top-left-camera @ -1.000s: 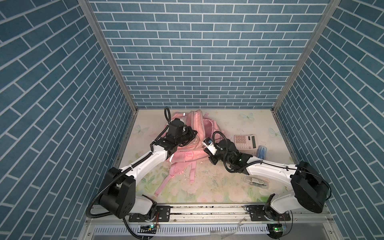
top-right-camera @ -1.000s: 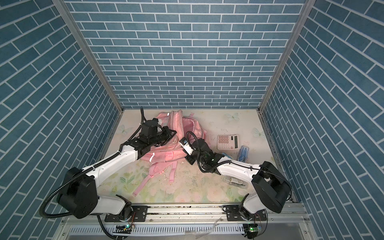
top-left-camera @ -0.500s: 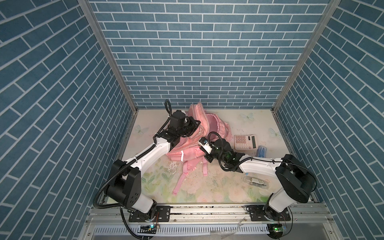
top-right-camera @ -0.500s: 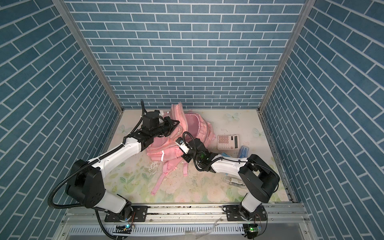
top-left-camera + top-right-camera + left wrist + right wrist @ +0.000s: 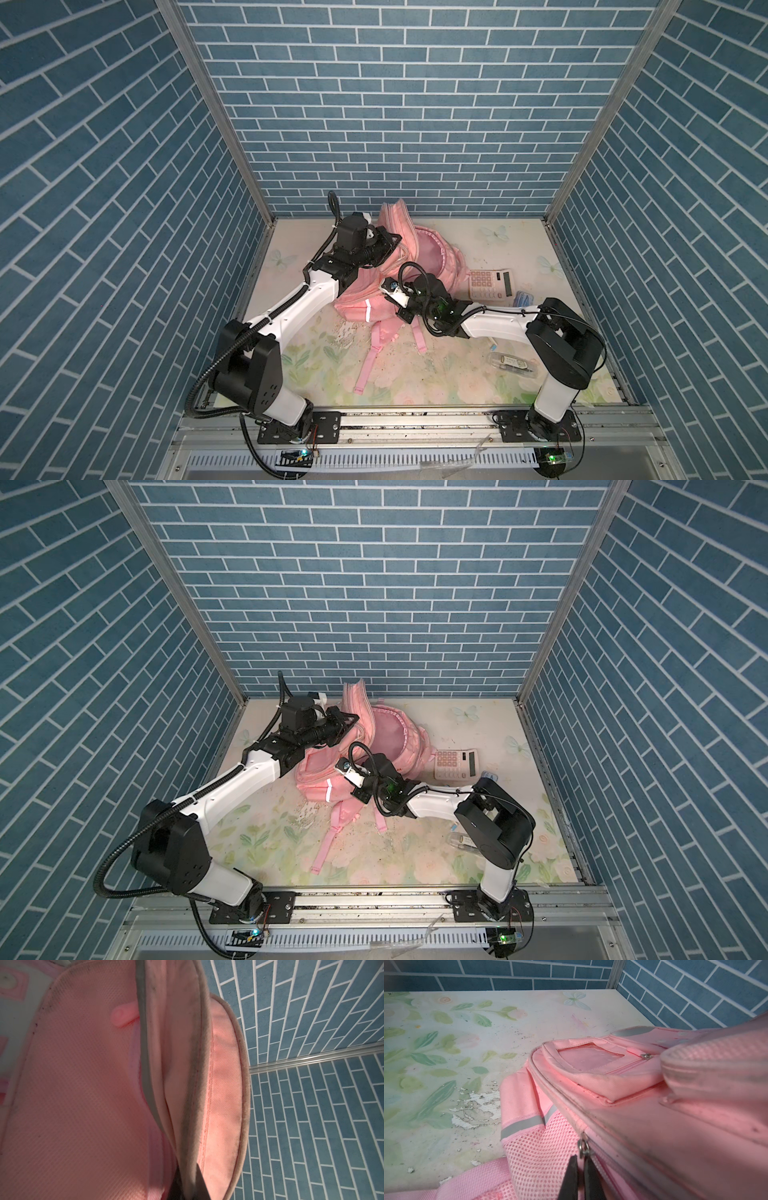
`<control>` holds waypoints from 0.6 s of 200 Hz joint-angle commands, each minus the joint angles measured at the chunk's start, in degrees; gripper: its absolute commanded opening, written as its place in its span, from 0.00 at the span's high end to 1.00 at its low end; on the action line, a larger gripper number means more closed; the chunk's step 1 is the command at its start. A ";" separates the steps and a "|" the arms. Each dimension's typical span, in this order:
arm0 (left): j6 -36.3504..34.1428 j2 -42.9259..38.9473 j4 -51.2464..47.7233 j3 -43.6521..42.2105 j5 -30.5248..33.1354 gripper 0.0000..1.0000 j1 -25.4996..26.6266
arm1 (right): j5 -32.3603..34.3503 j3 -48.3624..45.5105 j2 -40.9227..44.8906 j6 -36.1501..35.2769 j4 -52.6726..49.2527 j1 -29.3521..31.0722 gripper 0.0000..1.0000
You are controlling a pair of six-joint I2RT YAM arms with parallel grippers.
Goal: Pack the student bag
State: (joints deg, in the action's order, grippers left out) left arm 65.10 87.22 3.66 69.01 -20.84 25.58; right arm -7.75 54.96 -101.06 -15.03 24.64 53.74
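The left gripper (image 5: 390,240) reaches toward the back of the flowered table (image 5: 457,386), where the big soft pink fabric student bag (image 5: 430,259) lies about mid-table. The top views hide its grip. The left wrist view shows the dark fingertips (image 5: 176,1186) pinched tight on the grey-trimmed rim of the bag's raised flap. The bag's long axis runs front to back, with the open mouth at the far end facing up and the pink straps (image 5: 365,365) trailing toward the front rail. The right gripper (image 5: 404,312) sits at the bag's near side. Only the right wrist view shows its jaws closed on a small metal zipper pull (image 5: 583,1147). To the right, seen only in the top views, lie a white rectangular calculator (image 5: 484,284) and, nearer the front, a clear plastic case (image 5: 513,365).
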 commanded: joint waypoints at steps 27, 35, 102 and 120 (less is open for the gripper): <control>-16.36 -6.33 -4.96 2.73 1.11 1.00 -2.28 | 1.22 -1.02 6.33 1.36 -5.52 1.00 0.72; -18.67 -7.02 -7.82 1.67 1.56 1.00 -3.10 | 1.73 -1.64 8.42 1.49 -7.45 0.82 0.68; -33.53 -8.37 -22.92 -3.47 1.45 1.00 -7.92 | 0.14 -11.35 31.49 12.28 -18.35 -10.05 0.59; -36.78 -7.36 -26.60 -2.49 1.69 1.00 -7.92 | 1.32 -11.33 34.30 16.82 -23.60 -17.66 0.57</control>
State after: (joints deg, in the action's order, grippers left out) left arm 37.28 79.48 -17.93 65.63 -21.12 18.55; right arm -7.53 44.53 -69.56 -6.57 9.69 43.59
